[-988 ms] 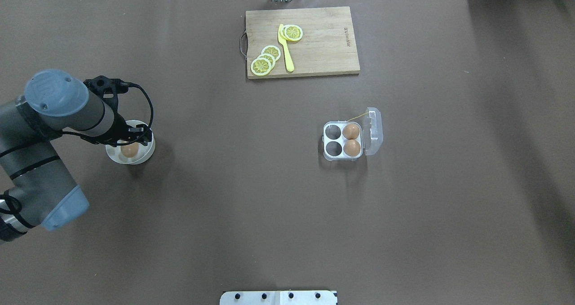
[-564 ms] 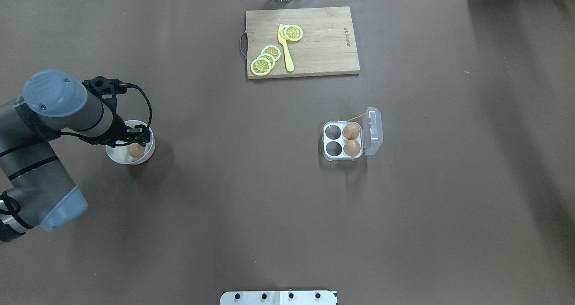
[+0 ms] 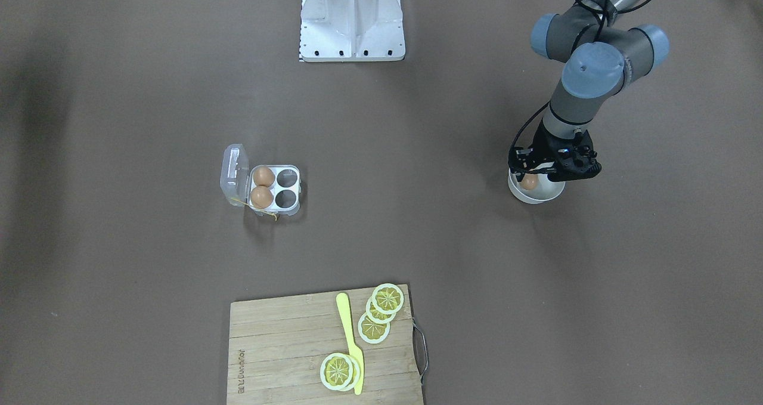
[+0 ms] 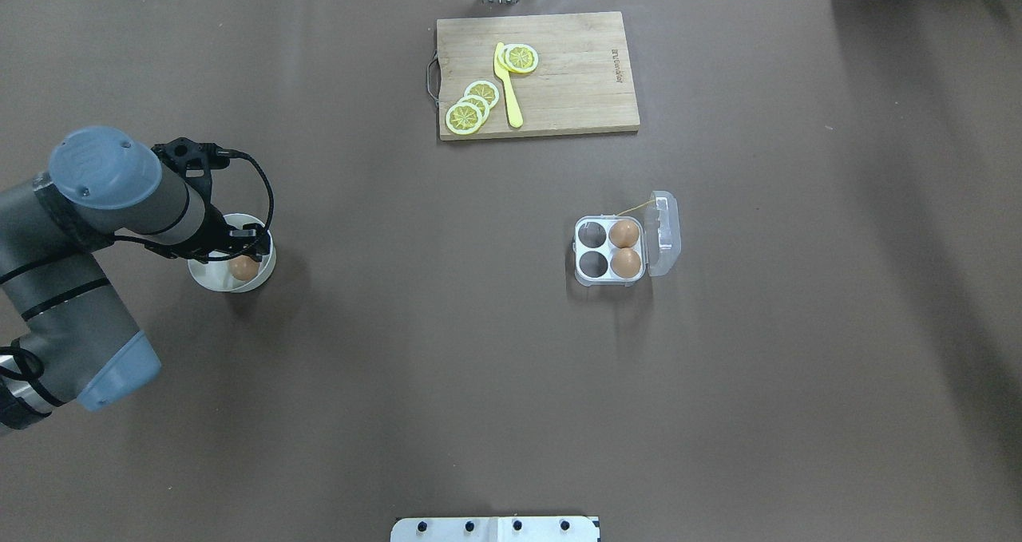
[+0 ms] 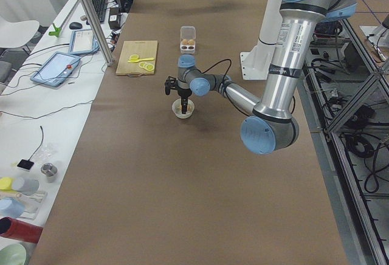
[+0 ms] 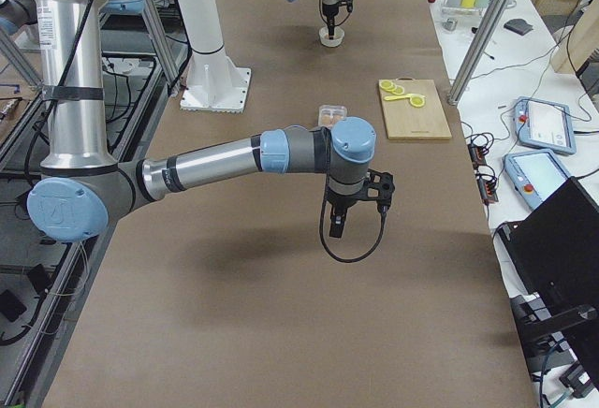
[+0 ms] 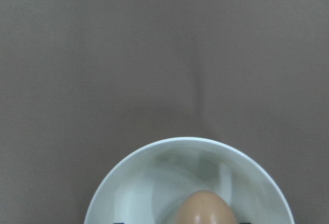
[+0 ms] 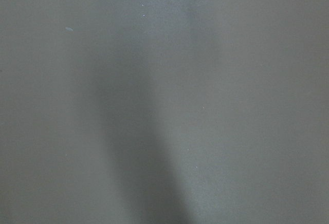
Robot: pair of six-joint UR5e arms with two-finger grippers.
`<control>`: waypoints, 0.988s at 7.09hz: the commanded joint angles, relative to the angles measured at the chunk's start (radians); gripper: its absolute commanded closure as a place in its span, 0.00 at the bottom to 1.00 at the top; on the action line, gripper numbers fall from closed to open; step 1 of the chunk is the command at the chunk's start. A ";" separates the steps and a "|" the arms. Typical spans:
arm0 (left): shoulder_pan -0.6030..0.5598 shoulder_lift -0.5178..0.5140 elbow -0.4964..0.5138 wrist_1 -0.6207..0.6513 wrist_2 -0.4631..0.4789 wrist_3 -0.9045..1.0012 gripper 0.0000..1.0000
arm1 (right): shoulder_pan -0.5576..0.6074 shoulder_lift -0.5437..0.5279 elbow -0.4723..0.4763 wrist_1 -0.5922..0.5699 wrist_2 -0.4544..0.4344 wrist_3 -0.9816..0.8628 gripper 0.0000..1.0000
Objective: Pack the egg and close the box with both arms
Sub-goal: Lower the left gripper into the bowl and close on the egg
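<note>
The egg [image 4: 243, 268] I am after lies in the white bowl [image 4: 204, 280] on my left side of the table, well apart from the box [image 4: 608, 249]. My left gripper [image 4: 242, 253] reaches down into the bowl from above. In my left wrist view a thin black sliver of it shows at the bottom edge on each side of the egg, with white bowl visible between the egg and at least one sliver. So its jaws stand apart, straddling the egg, not clamped on it.

The box sits near the table's middle, its clear lid [image 4: 664, 233] swung open toward my right. Two more eggs [image 4: 624, 233] fill the cells next to the lid; the other two cells are empty. A thin yellow string [image 4: 635, 207] runs from the box's far corner.

My right gripper [image 6: 337, 230] hangs above the brown table and shows only in the side view, so I cannot tell how wide it stands.

Beyond the box lies a wooden cutting board [image 4: 575, 87] with lemon slices [image 4: 465, 116] and a yellow knife [image 4: 511, 99].
</note>
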 commanded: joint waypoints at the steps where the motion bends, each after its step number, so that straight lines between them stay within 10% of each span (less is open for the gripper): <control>1: 0.003 -0.001 0.001 -0.004 -0.001 0.000 0.24 | 0.000 0.000 -0.002 0.000 -0.001 0.000 0.00; 7: 0.018 -0.001 0.003 -0.009 -0.001 0.000 0.26 | 0.000 0.002 -0.002 0.000 -0.001 0.000 0.00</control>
